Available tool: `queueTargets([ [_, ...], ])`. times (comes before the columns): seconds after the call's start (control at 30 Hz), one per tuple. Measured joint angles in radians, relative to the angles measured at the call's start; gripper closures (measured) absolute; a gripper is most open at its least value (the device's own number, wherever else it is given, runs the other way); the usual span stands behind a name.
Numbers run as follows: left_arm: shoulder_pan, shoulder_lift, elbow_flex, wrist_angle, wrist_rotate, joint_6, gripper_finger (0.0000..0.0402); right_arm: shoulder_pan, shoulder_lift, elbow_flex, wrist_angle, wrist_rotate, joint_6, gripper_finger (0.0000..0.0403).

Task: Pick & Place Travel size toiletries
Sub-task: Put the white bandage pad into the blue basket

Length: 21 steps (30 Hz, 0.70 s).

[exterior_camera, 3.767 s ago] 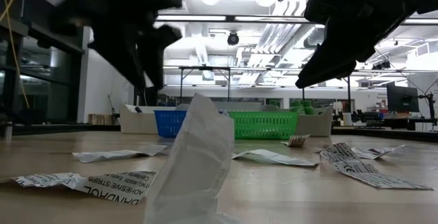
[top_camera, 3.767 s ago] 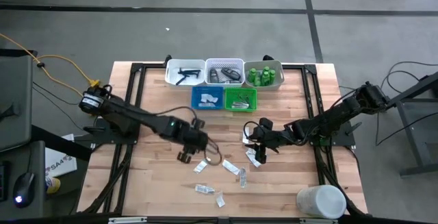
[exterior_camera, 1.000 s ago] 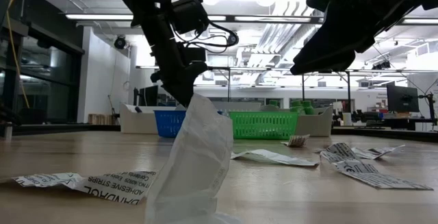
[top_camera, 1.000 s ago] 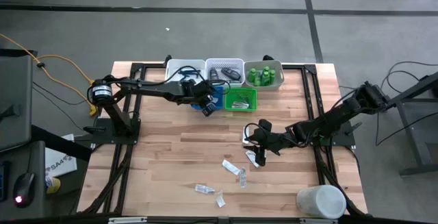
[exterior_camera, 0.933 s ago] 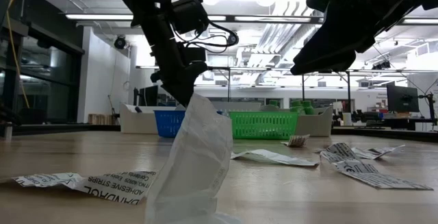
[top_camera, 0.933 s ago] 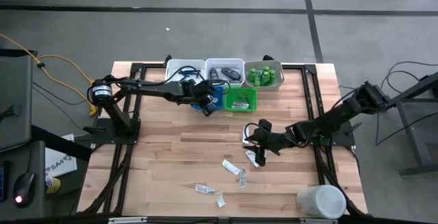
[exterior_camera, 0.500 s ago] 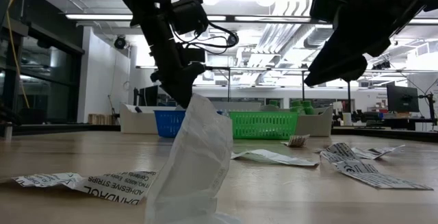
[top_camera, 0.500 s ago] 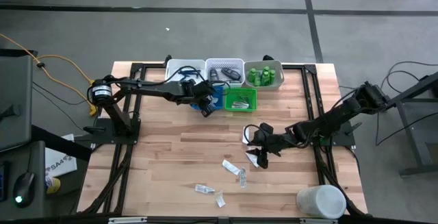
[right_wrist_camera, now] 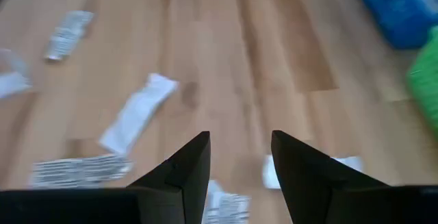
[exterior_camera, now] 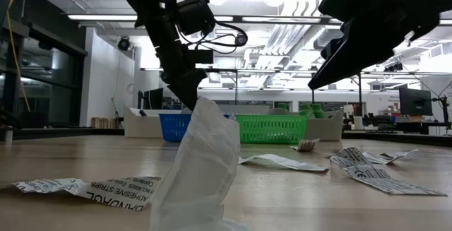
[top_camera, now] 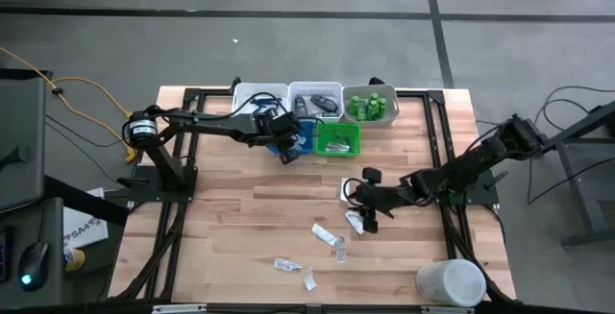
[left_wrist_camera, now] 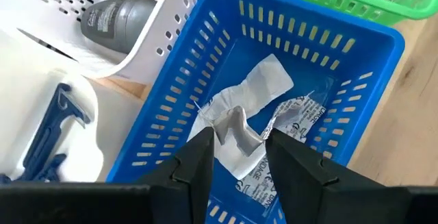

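We see the left gripper [left_wrist_camera: 236, 152] hanging over the blue tray [left_wrist_camera: 363, 80] at the far side of the table [top_camera: 231, 228], fingers parted w/ a crumpled white packet held between their tips; directly past the fingertips a few white flat packets [left_wrist_camera: 256, 111] lie in that tray's bottom. In the high view the same gripper [top_camera: 285, 148] sits at the blue tray [top_camera: 300, 141], next to the green tray [top_camera: 338, 139], w/ three white trays behind: one w/ dark sticks [top_camera: 259, 103], one w/ dark grey oblong pieces [top_camera: 315, 103], one w/ small green bottles [top_camera: 370, 106]. The right gripper [top_camera: 365, 213] is lower down near the table's middle, above the wood; in its wrist view its fingers [right_wrist_camera: 181, 166] stand apart w/ bare wood between, holding nothing. More loose packets [top_camera: 324, 232] are scattered on the near half of the table, some just beside the right gripper, others toward the near edge, to the left of both it and the large white container [top_camera: 450, 281] at the near right corner. In the low view one packet [exterior_camera: 201, 164] stands upright close to the camera, others lie flat on the wood.
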Motion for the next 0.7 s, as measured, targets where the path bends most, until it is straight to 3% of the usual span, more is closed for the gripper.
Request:
queueTargets([
  [0.27,0.0,0.0,0.0,0.001,-0.05,0.051,0.026,0.0,0.0,0.0,-0.025,0.088,-0.054,0.0254],
  [0.6,0.0,0.0,0.001,0.005,-0.064,-0.166,0.0144,0.0,0.0,0.0,-0.039,0.089,-0.057,0.0254],
  [0.7,0.0,-0.003,0.001,0.004,-0.064,-0.18,0.0128,0.0,0.003,0.0,-0.057,0.127,-0.083,0.0254],
])
